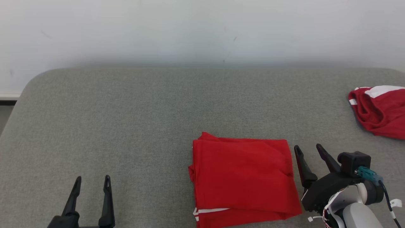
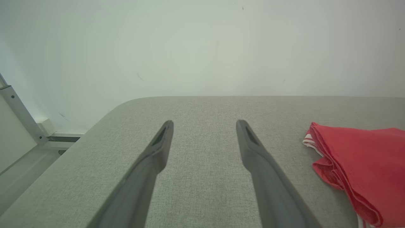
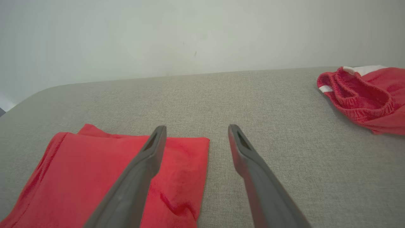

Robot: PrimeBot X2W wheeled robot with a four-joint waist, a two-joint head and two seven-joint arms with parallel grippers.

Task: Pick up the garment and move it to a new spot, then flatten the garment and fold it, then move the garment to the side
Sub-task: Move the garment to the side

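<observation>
Garment (image 1: 243, 177), red and folded into a near-square rectangle, is lying at the near edge of the grey padded surface (image 1: 126, 126), right of centre. The right gripper (image 1: 307, 146) is being held just beside its right edge, fingers wide and empty, so the cloth is lying to that gripper's left, its longer side seemingly running near to far. The left gripper (image 1: 92, 178), also wide and empty, is being held well apart at the near left; the right arm is being judged nearer. No writing is being shown, only white stripes (image 1: 210, 210) at the near left corner.
</observation>
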